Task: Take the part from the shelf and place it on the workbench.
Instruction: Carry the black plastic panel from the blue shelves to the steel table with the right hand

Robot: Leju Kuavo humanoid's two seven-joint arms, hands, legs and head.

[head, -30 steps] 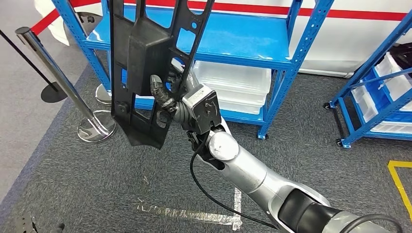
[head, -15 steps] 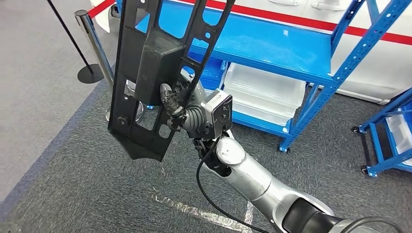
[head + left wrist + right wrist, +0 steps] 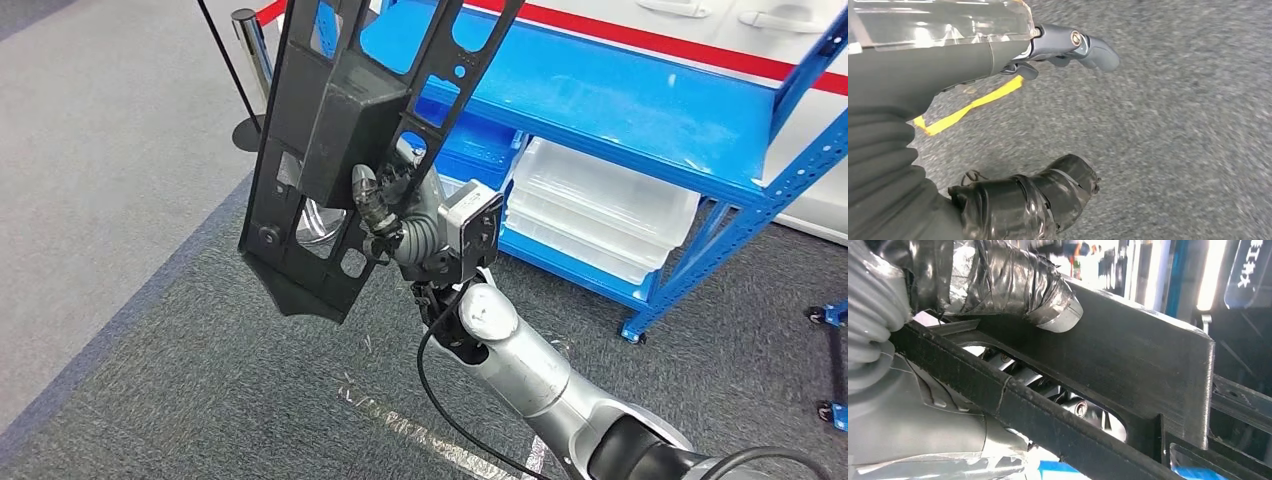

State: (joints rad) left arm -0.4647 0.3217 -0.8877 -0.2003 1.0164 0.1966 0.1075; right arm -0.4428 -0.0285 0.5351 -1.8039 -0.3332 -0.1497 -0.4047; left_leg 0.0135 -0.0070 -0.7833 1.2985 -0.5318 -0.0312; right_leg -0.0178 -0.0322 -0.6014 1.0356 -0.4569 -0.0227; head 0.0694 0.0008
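Nearest the camera, the silver right arm (image 3: 520,365) rises from the lower edge, its right hand (image 3: 385,205) raised at mid-frame. Its taped thumb (image 3: 1018,280) presses the face of the large black plastic frame part with cut-out openings (image 3: 345,150), fingers reaching through an opening behind: the part is gripped, held upright and slightly tilted above grey carpet (image 3: 150,330). The left hand (image 3: 1013,150) hangs over carpet, thumb and fingers apart, holding nothing. Beyond stands a blue metal shelf (image 3: 640,110) carrying clear plastic bins (image 3: 600,205); farther left, a chrome stanchion post (image 3: 248,35).
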